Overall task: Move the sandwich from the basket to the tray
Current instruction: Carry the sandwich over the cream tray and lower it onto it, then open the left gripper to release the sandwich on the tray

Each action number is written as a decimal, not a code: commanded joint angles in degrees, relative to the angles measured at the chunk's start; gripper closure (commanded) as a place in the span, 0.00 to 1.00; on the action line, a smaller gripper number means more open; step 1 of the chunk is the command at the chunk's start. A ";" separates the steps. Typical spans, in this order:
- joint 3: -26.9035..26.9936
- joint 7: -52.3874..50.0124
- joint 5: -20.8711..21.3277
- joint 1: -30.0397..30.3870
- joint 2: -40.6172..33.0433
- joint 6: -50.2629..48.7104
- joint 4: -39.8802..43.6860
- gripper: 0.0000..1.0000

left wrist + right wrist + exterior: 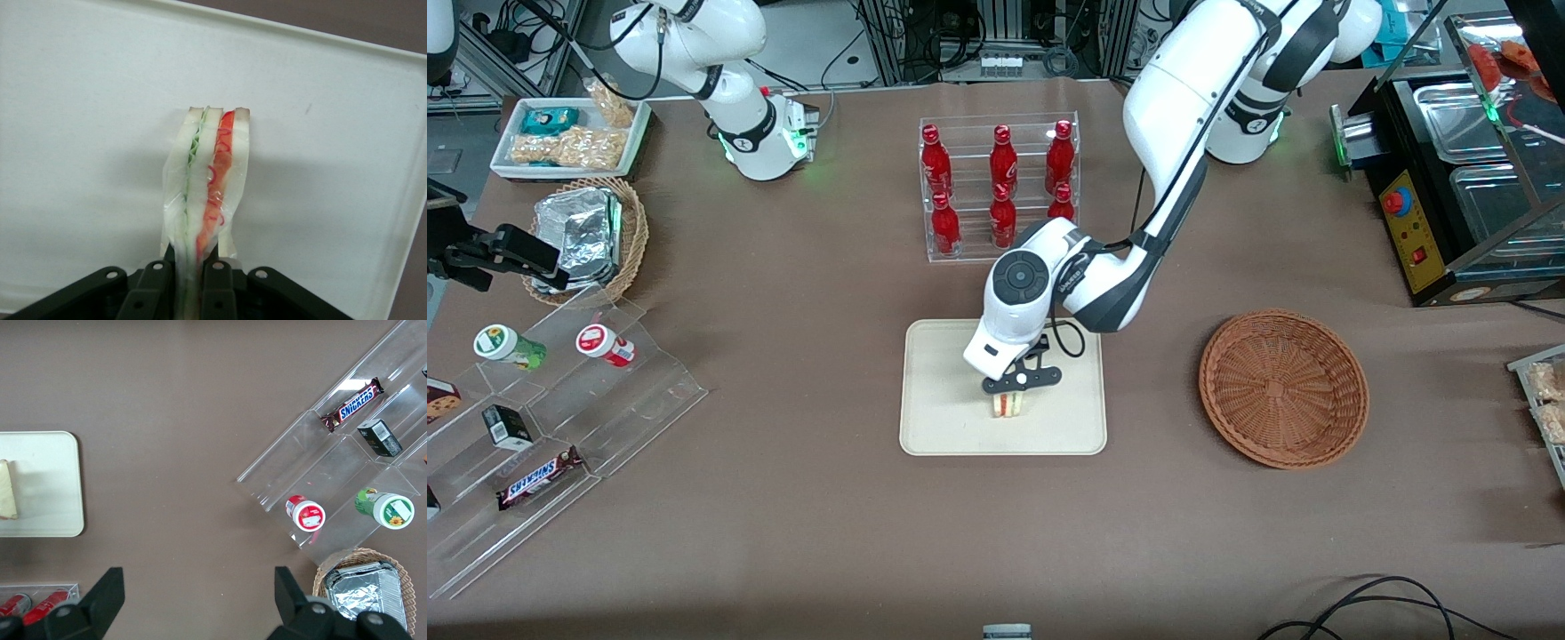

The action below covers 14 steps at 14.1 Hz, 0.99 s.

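1. Cream-beige tray (943, 418) lies flat on the brown tablecloth (800, 498), nearer the front cam than the clear rack of red bottles (1000, 187).
2. Left arm's gripper (1009, 391) hangs low over the tray, fingers (217, 293) pinched shut on the sandwich (1007, 404).
3. Sandwich stands on edge w/ its lower edge at the tray surface; wrist cam shows white bread layers w/ a green filling strip and an orange-red strip, bread squeezed narrow where the fingers clamp it.
4. Reddish-brown wicker basket (1282, 388) sits on the cloth toward the working arm's end of the table, well apart from the tray; nothing in it.
5. Toward the parked arm's end: clear stepped display (560, 418) holding a Snickers bar (538, 477), a small dark box (509, 427), a red-lidded cup (603, 345) and a green-lidded cup (507, 347).
6. Farther from the front cam than that display, a lighter tan basket (627, 240) w/ foil packets (576, 236), and a white tray of snack bags (569, 133).
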 commanded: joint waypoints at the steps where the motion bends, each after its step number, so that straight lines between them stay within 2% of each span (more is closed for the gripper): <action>1: -0.12 -0.02 -0.13 -0.10 1.22 1.04 1.80 0.01; 5: -0.03 -0.20 -0.04 0.51 -2.90 -0.62 1.36 0.00; 7: 0.40 0.41 1.00 0.78 -7.29 -6.31 -0.12 0.00; 10: 4.79 4.79 1.89 0.87 -12.83 -15.62 -0.92 0.00; 14: 4.89 5.16 1.36 7.36 -16.80 -21.10 -3.46 0.00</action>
